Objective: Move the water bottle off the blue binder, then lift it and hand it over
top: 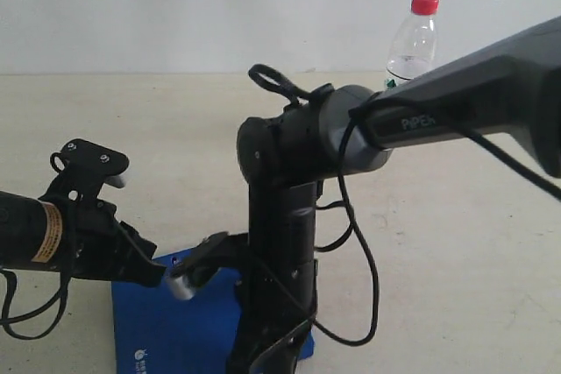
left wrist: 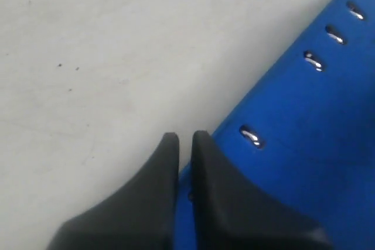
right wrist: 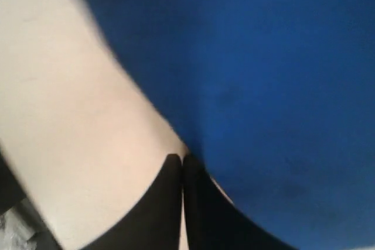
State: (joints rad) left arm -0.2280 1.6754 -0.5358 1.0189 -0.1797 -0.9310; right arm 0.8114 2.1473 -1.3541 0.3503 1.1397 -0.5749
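A pale table [top: 131, 120] under a white wall [top: 175, 6]; the water bottle [top: 414, 37] stands upright at the upper right of the exterior view, well apart from the blue binder [top: 158, 321] at the bottom, so clearing looks done. The left gripper [left wrist: 184, 144] is at the binder's slotted edge, nearly closed, probably to lift it. The right gripper [right wrist: 182, 162] has its fingers pressed together at another edge; whether they hold the cover I cannot tell. The right arm carries "PiPER" lettering [top: 422, 120]; the binder's white logo [top: 140, 355] is too small to read

water bottle [top: 414, 41] back right, binder [top: 158, 330] front left, well apart
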